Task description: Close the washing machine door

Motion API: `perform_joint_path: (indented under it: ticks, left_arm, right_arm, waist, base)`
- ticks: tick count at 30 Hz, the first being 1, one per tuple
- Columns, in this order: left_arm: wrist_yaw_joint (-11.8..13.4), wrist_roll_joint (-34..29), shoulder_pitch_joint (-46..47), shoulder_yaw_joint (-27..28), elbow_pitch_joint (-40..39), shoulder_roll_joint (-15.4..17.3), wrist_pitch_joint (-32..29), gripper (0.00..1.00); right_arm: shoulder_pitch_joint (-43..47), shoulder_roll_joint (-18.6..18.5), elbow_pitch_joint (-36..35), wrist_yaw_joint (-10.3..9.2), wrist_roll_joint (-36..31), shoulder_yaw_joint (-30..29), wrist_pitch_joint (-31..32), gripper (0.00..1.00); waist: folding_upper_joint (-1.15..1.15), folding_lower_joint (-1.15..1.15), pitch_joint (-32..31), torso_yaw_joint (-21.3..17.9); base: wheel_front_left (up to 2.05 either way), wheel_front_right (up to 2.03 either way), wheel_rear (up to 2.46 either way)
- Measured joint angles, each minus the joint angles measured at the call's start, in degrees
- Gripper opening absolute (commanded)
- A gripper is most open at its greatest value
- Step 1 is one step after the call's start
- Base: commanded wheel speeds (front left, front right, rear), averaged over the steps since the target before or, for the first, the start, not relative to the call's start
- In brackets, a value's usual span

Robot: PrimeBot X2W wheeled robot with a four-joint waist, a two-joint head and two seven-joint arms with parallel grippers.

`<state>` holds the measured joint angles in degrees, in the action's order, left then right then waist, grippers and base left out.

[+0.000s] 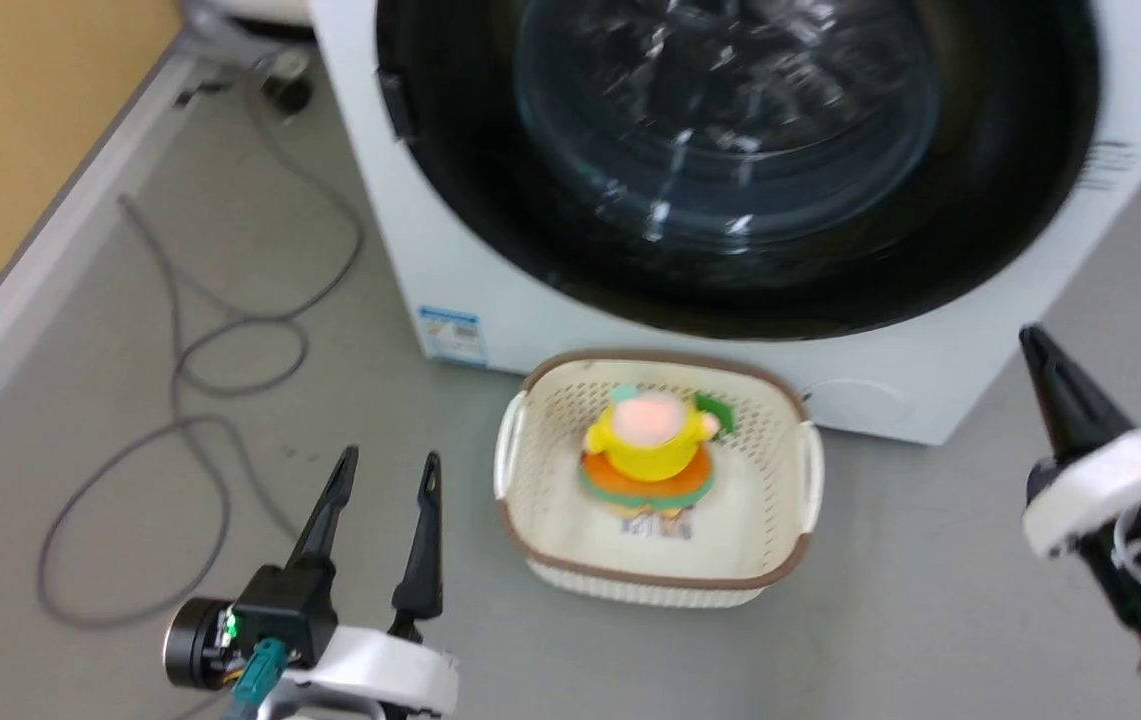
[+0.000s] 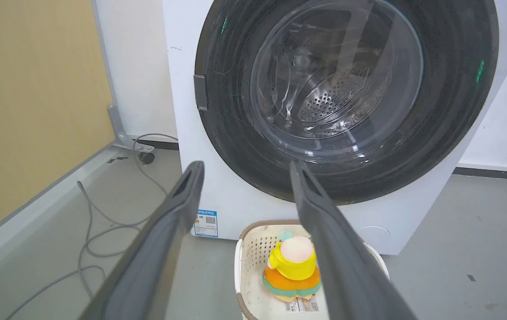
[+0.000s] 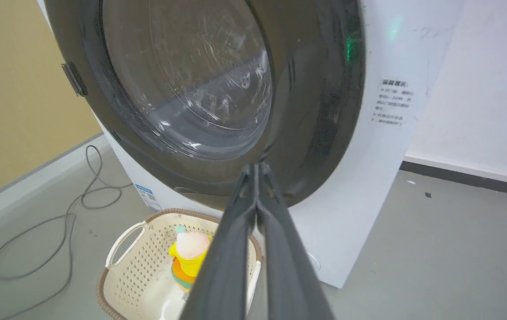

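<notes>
The washing machine door [image 1: 1010, 200], a black disc with a clear glass bowl, lies flat against the white washing machine [image 1: 550, 320]. Through the glass of the door [image 2: 346, 89] I see the steel drum. My left gripper [image 1: 385, 460] is open and empty, low on the left, well short of the machine. From the left wrist, its fingers [image 2: 182, 200] frame the door's lower rim. My right gripper [image 1: 1035, 345] hangs at the right, off the machine's front corner. In its wrist view the right gripper [image 3: 255, 166] is shut on nothing, pointing at the door [image 3: 191, 89].
A cream perforated basket [image 1: 800, 470] holding a yellow and orange plush toy [image 1: 650, 440] stands on the floor just before the machine. A grey cable [image 1: 190, 370] loops across the floor at left. A yellow wall [image 1: 20, 130] with a pale skirting runs along the left.
</notes>
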<state>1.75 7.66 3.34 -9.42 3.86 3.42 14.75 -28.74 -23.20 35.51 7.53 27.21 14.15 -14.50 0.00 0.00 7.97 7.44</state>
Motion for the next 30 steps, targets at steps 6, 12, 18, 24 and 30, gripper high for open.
perform_joint_path:
  ticks: [6,12,18,24,30]
  left_arm:
    - [-0.52,0.02,-1.44,1.14,0.85,0.40,0.00,1.00]
    - [-0.77,0.07,-2.79,1.78,1.40,0.47,0.00,1.00]
    - [-0.69,0.07,-4.97,1.85,0.75,0.38,0.00,1.00]
    - [-0.31,0.00,-6.64,1.76,-0.32,0.12,0.00,1.00]
    - [0.34,-0.45,-6.95,1.69,-1.19,-0.10,0.00,1.00]
  right_arm:
    - [10.12,3.96,-9.26,0.00,-1.83,-8.09,-0.26,0.00]
    - [18.83,8.48,-17.38,0.00,-6.42,-13.61,-0.26,0.00]
    - [24.67,12.92,-23.27,0.00,-10.27,-17.13,-0.24,0.00]
    - [28.58,15.69,-27.22,0.00,-14.06,-18.95,0.13,0.91]
    - [30.70,17.44,-29.16,0.00,-17.20,-19.61,0.66,1.00]
  waist:
    - [0.00,0.00,-2.79,-2.97]
    - [0.00,0.00,-4.76,-4.43]
    - [0.00,0.00,-6.28,-5.21]
    - [0.00,0.00,-6.89,-4.87]
    - [0.00,0.00,-7.17,-4.39]
  base:
    - [0.00,0.00,0.00]
    - [0.00,0.00,0.00]
    - [0.00,0.00,0.00]
    - [0.00,0.00,0.00]
    - [0.00,0.00,0.00]
